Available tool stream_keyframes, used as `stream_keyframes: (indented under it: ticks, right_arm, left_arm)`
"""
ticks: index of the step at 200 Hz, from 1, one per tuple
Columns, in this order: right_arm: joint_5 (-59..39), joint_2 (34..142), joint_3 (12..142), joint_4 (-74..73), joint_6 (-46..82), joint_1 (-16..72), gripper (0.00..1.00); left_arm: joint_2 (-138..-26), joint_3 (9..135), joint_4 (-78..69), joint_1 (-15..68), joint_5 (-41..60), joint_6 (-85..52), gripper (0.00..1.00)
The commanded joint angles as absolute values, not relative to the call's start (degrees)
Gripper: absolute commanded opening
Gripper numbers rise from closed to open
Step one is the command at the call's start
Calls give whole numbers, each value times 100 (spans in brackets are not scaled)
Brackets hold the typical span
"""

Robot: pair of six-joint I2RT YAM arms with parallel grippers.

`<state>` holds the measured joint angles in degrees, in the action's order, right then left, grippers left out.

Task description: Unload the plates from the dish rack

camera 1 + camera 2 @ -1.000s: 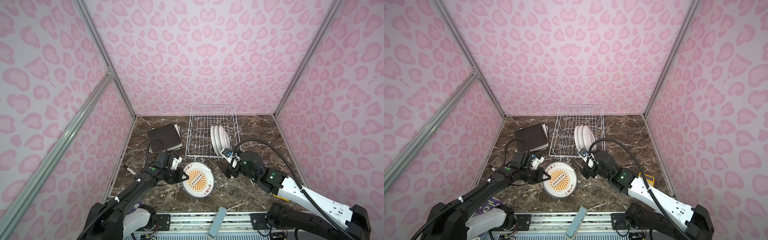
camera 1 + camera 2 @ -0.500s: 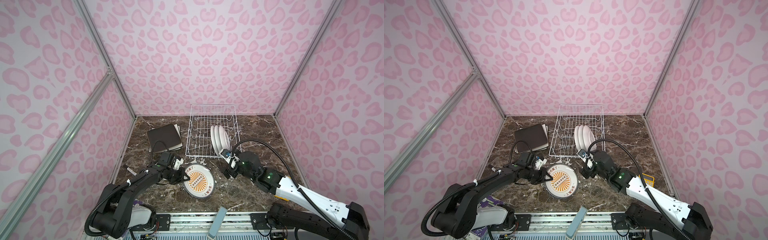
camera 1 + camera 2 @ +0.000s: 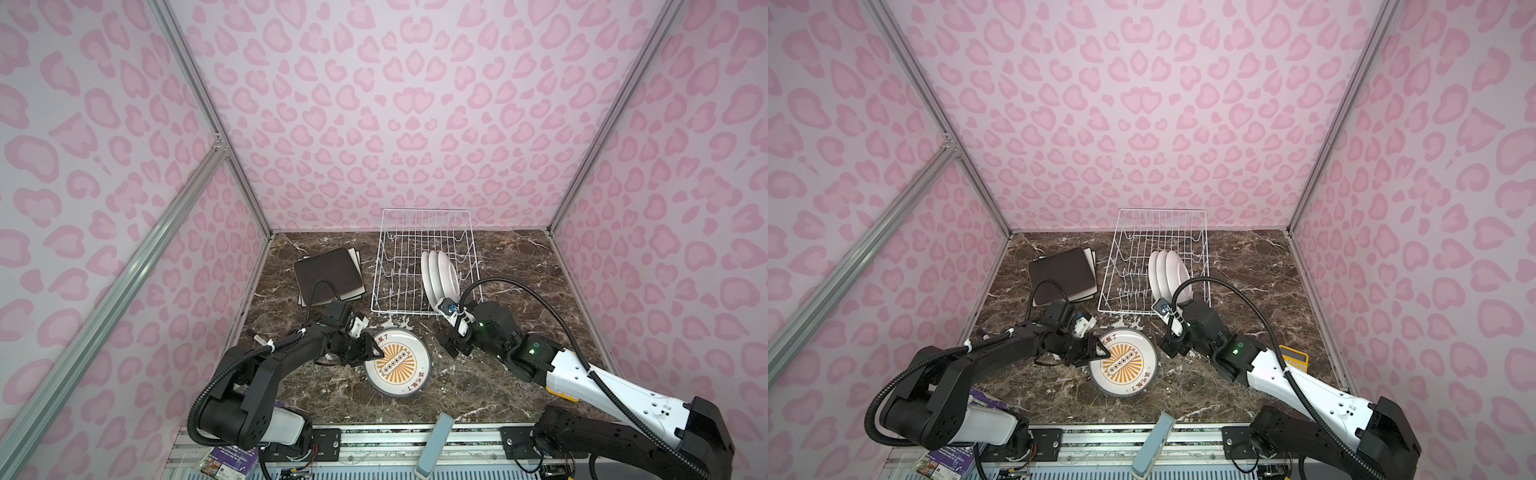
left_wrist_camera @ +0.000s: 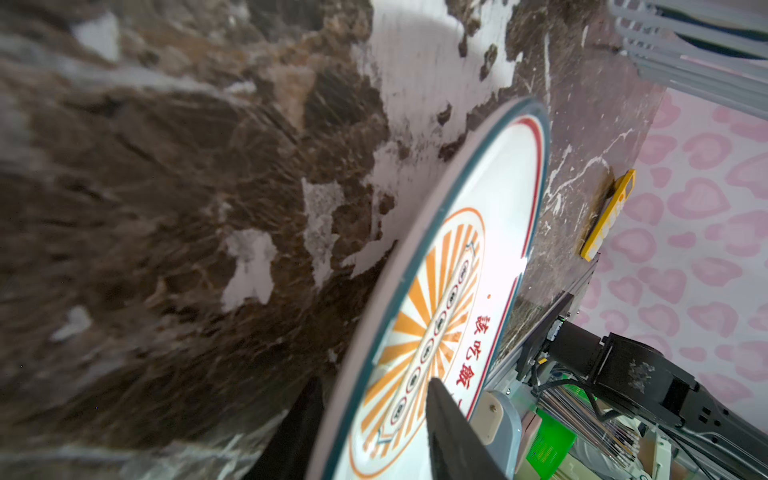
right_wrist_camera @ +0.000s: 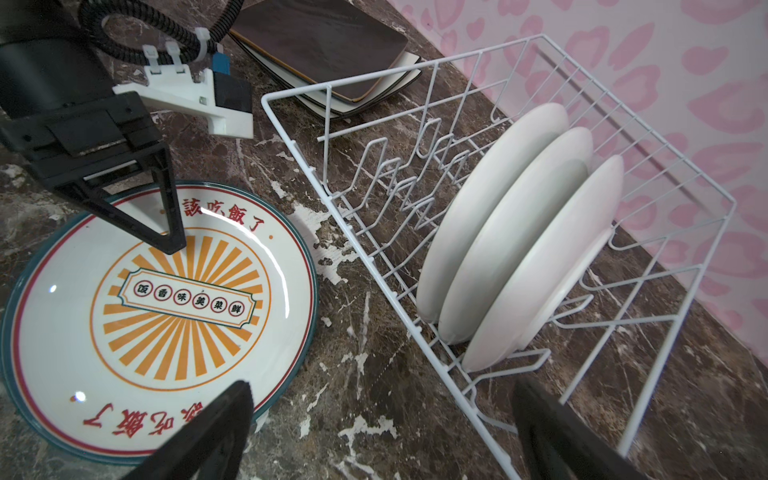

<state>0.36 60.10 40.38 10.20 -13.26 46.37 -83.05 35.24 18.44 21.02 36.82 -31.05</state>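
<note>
Now changed: the left gripper, clamped on a plate's rim a second ago, has parted its jaws. They straddle the left rim of the round white plate loosely. In the left wrist view one finger sits over the plate's face and the other outside its edge. The left arm's elbow has shifted.

Unchanged: the right gripper stays spread wide and empty. It sits well above the bench, between the printed plate and the rack's front right corner.

Item 1, round white plate: grey-blue rim, thin red ring, orange sunburst and red Chinese characters. It lies face up on the dark brown marble-patterned bench, about where it was, near the left part of the rack's front edge.

Item 2, rectangular white wire dish rack: upright prongs and raised sides, at the back of the bench, not moved.

Item 3, three round white plates: they stand on edge side by side in the rack's right half, toward its front. Their plain white backs show in the right wrist view.

Item 4, stack just left of the rack: a dark brown square plate on top, with cream-white square plates beneath, only their edges showing. The stack lies flat on the bench.
</note>
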Motion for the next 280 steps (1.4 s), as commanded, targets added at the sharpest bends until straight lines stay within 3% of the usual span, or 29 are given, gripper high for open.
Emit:
stream_keyframes:
  ticks: [1,53,116,223,280]
  right_arm:
    - [69,6013,3999,889,-1286,4641,99]
    - [166,5976,4021,870,-1327,4640,99]
    - [290,5981,3973,836,-1330,4630,99]
    - [409,6147,4025,799,-1254,4628,99]
    - [706,6126,4019,554,-1292,4632,99]
  left_arm:
    - [-8423,3614,1929,2093,3588,-3059,45]
    - [-8265,3825,2254,2099,3387,-2989,65]
    - [-7769,4063,2857,2094,2595,-2902,77]
    - [-6941,5028,3781,2092,1719,-2417,80]
    - [-6567,5827,3570,2093,1646,-2167,80]
